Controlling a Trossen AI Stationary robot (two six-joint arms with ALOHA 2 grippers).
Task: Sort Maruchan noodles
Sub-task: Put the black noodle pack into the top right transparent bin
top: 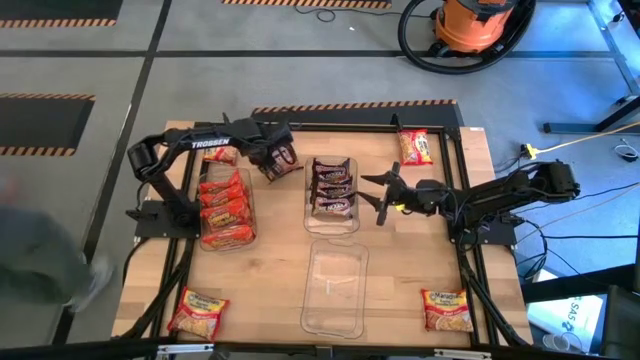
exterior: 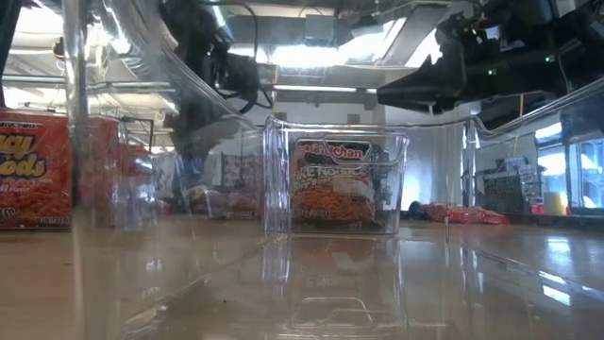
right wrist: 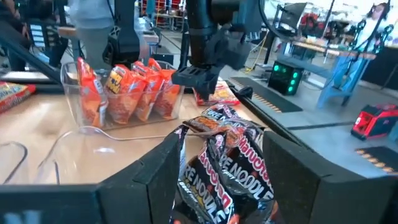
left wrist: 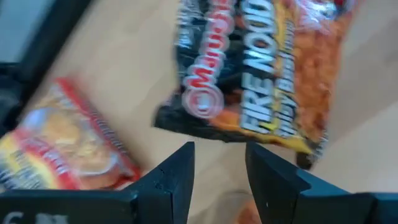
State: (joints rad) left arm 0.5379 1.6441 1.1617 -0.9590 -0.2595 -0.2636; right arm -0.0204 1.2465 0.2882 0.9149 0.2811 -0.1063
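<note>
A dark brown Maruchan packet (top: 285, 159) (left wrist: 261, 68) lies flat on the table at the far left of centre. My left gripper (top: 270, 160) (left wrist: 217, 149) hangs open just above its near edge, pointing steeply down, with bare wood between the fingers. A red-and-yellow packet (left wrist: 62, 143) lies beside it, under the left arm. My right gripper (top: 383, 195) (right wrist: 221, 134) stands open and level, just right of the middle clear bin (top: 350, 228). It points at the dark packets (right wrist: 230, 168) standing in that bin. The left bin (top: 245, 228) holds orange-red packets (top: 225, 205).
An empty clear bin (top: 335, 290) sits near the front edge, close to the low camera. Loose red-and-yellow packets lie at the far right (top: 415, 147), near left (top: 198, 312) and near right (top: 447, 308). Black frame rails run along the table's far and side edges.
</note>
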